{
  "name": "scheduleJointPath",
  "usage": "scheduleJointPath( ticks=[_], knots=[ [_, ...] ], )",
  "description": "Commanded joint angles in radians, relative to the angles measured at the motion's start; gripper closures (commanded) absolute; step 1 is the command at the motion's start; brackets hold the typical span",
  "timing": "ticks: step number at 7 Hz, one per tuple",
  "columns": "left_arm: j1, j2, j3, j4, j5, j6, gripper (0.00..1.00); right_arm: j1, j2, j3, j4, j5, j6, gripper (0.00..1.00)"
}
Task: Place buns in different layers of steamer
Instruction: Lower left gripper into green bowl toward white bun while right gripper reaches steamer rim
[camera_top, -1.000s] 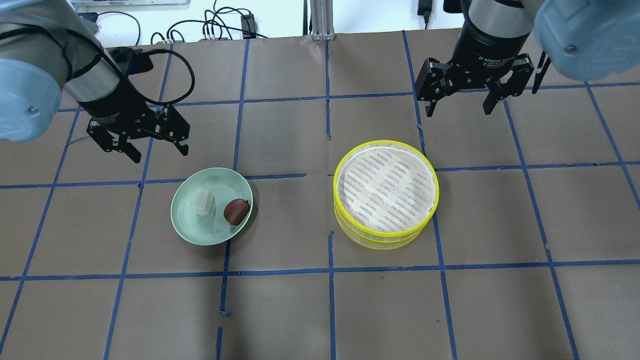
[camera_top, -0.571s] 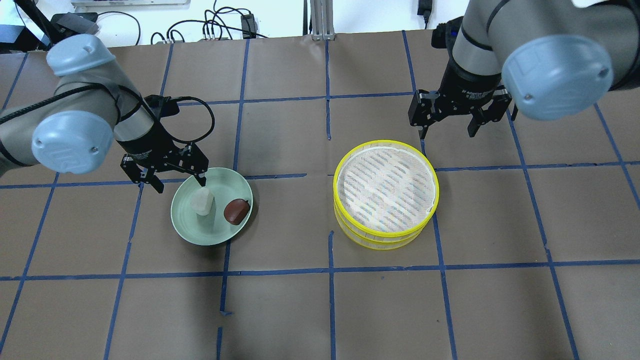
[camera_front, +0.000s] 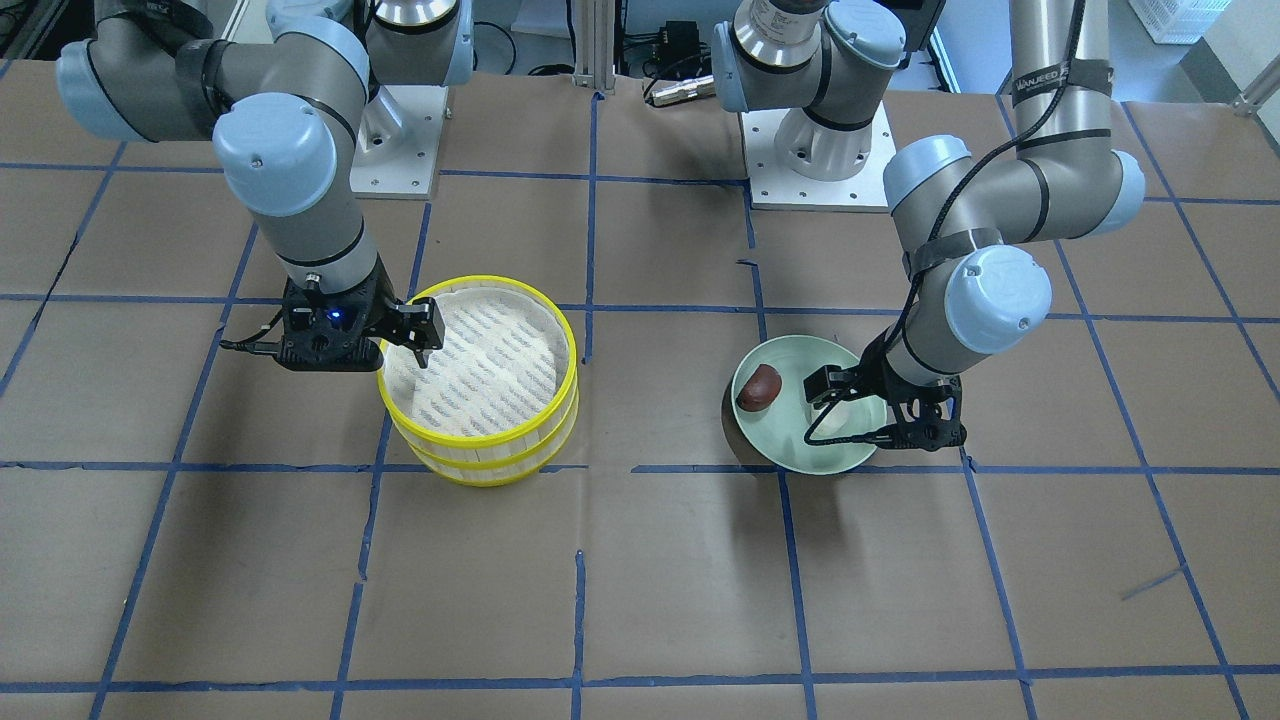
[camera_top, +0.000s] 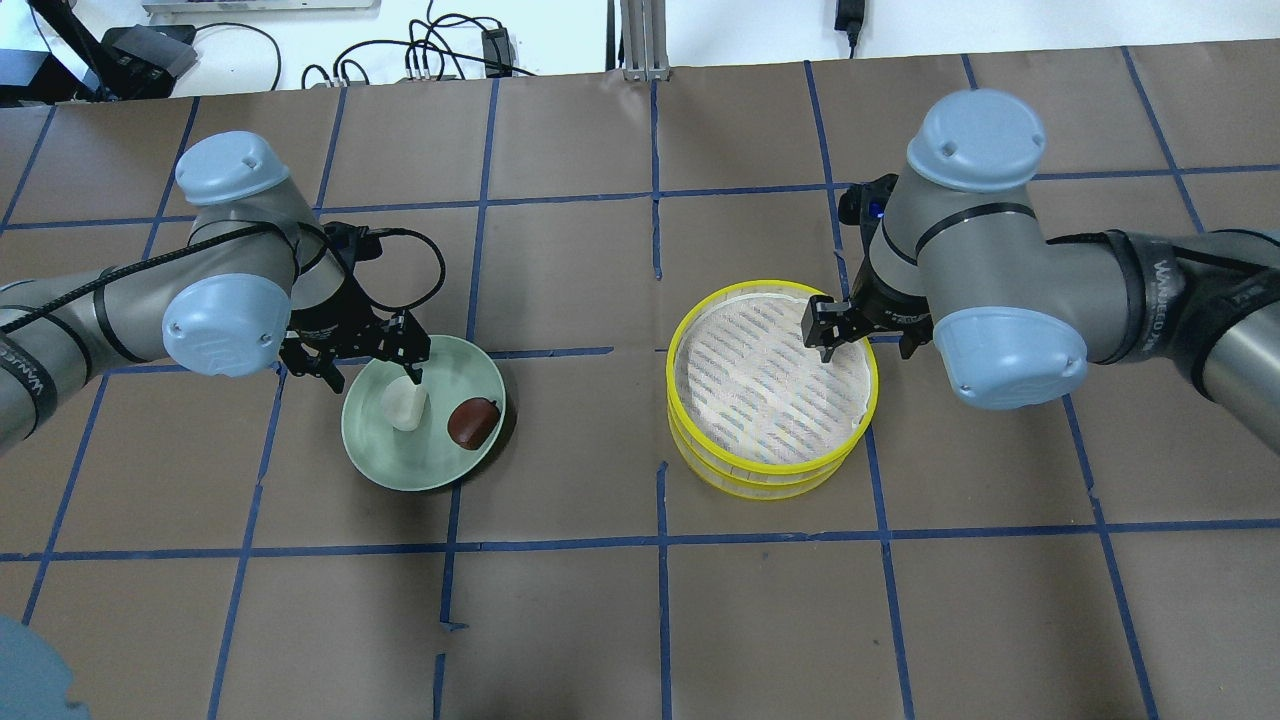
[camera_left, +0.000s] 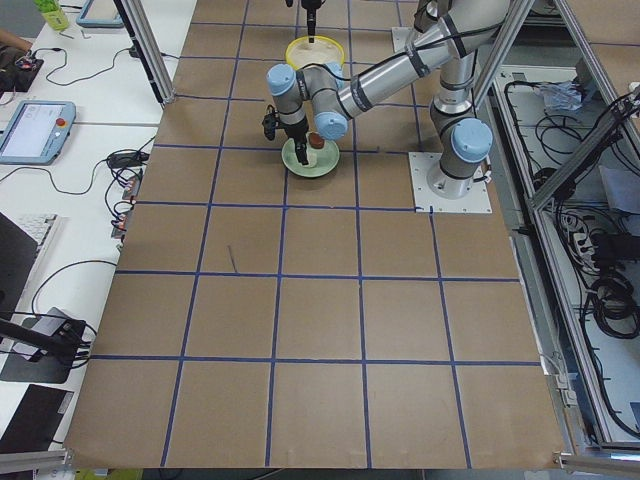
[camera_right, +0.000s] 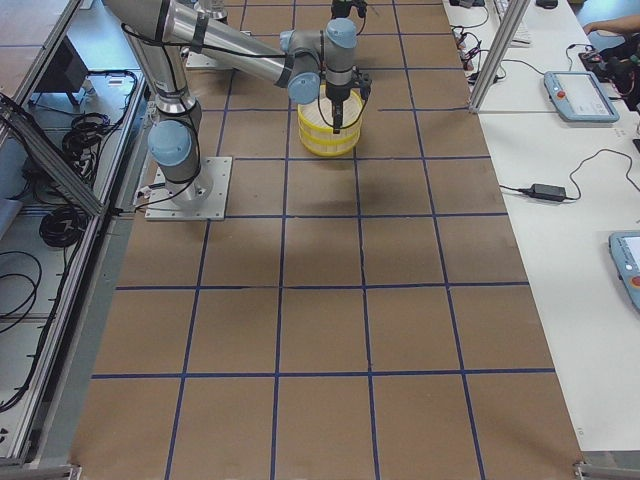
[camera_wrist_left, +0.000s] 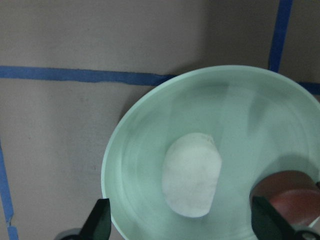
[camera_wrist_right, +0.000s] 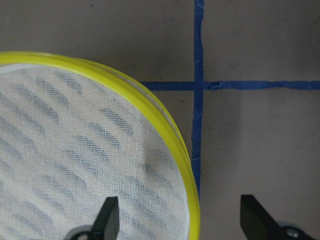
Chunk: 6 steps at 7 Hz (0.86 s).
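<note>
Two steamer layers stand stacked; the top layer (camera_top: 672, 385) has a yellow rim and striped liner, and the lower layer (camera_top: 760, 487) shows beneath it. The white bun (camera_top: 405, 408) and the reddish-brown bun (camera_top: 473, 422) lie on a pale green plate (camera_top: 385, 465). My left gripper (camera_top: 368, 368) is open, well above the plate's back-left edge, just behind the white bun (camera_wrist_left: 192, 172). My right gripper (camera_top: 863, 342) is open and straddles the top layer's rim (camera_wrist_right: 167, 130) at its far right, one finger over the liner, one outside.
The brown paper table has a blue tape grid. The plate (camera_front: 800, 455) and the steamer stack (camera_front: 490, 465) stand about a grid square apart. Cables and the arm bases lie along the table's far edge in the front-facing view.
Both arms have come down and inward. My left gripper moved from behind the plate to over its edge by the white bun. My right gripper moved from behind the steamer onto its rim.
</note>
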Motion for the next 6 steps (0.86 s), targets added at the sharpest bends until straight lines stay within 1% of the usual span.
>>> scheduleJointPath(
  ticks=[1,2,3,4,5,6],
  knots=[
    [0.000,-0.013,0.002,0.016,-0.035,-0.004,0.05,-0.006,0.005,0.022,-0.020,-0.002,-0.001,0.30],
    [0.000,-0.027,0.002,0.030,-0.040,-0.004,0.05,-0.008,0.005,0.022,-0.020,-0.002,-0.001,0.53],
    [-0.002,-0.044,-0.001,0.055,-0.042,-0.004,0.08,-0.011,0.004,0.022,-0.018,-0.001,0.003,0.78],
    [-0.003,-0.047,-0.002,0.056,-0.040,-0.004,0.21,-0.014,0.002,0.023,-0.018,0.001,0.002,0.91],
    [-0.005,-0.045,-0.001,0.056,-0.039,-0.028,0.72,-0.014,-0.001,0.022,-0.018,0.001,0.002,0.92],
    [-0.037,-0.045,0.001,0.056,-0.040,-0.106,0.93,-0.015,-0.005,0.022,-0.018,0.001,0.000,0.92]
  ],
)
